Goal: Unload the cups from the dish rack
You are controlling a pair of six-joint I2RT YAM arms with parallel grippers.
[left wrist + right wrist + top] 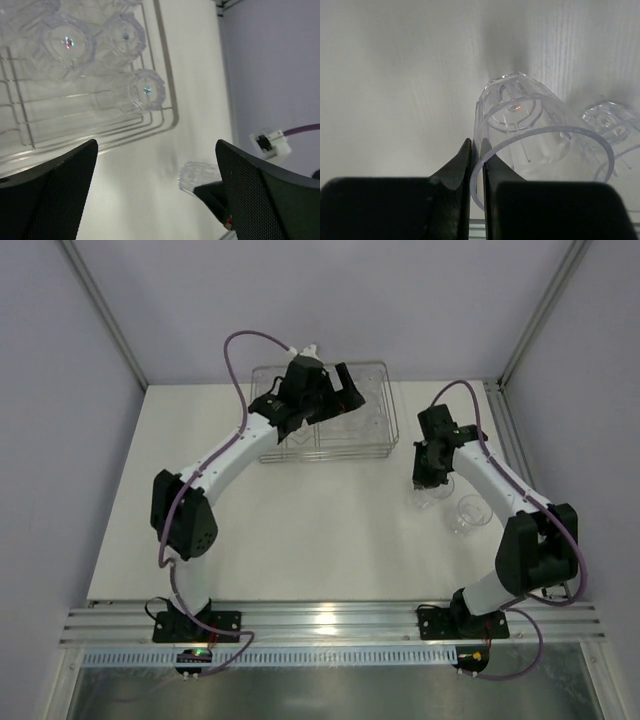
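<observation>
The wire dish rack stands at the back middle of the table. In the left wrist view the rack holds several clear cups, bases up, such as one cup. My left gripper hovers over the rack, open and empty. My right gripper is to the right of the rack, shut on the wall of a clear cup, one finger inside the rim and one outside. That held cup is low over the table. A second cup stands on the table beside it and shows in the right wrist view.
The white table is walled by grey panels at the back and both sides. A metal rail runs along the near edge, where the arm bases are bolted. The right arm's purple cable shows at the right.
</observation>
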